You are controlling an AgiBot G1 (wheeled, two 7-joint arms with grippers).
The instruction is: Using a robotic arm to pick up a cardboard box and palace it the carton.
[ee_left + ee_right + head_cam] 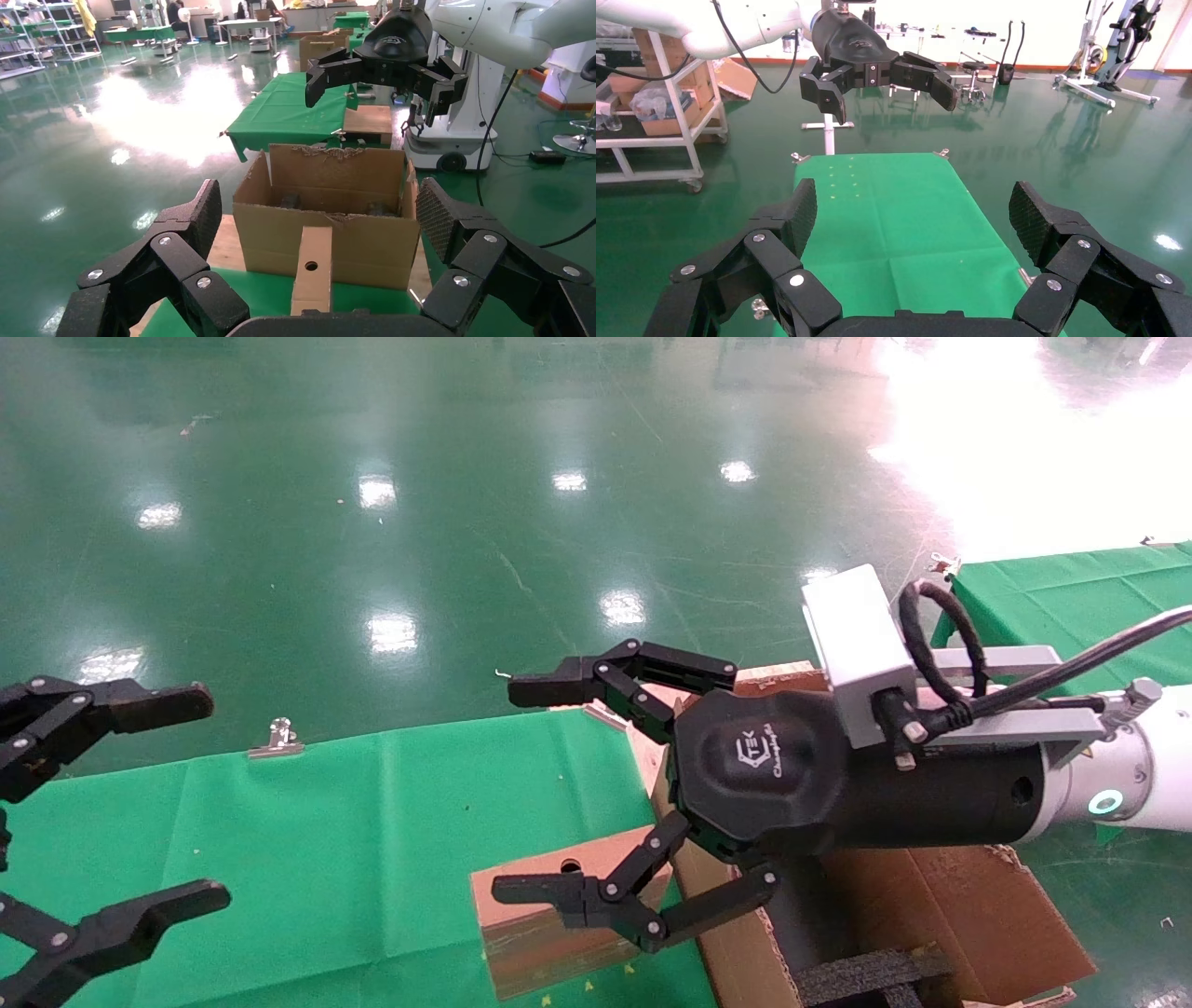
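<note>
A glossy green workshop floor (391,477) is seen all round, and a table draped in green cloth (372,822) lies before the robot. At the table's right end the carton (330,210) is stood with its ragged flaps up and black foam inside, probably so that it can be loaded from above. The robotic arm (931,775) on the right is stretched out level over the carton's far end, its right gripper (596,784) spread wide and held above the cloth, apparently lined up for a descent. The left gripper (112,812) is held off at the table's left side, fingers likewise apart, seemingly kept clear. The cardboard box (549,924) is set on the cloth just beside the carton, hole upward, below the right gripper and not yet grasped.
</note>
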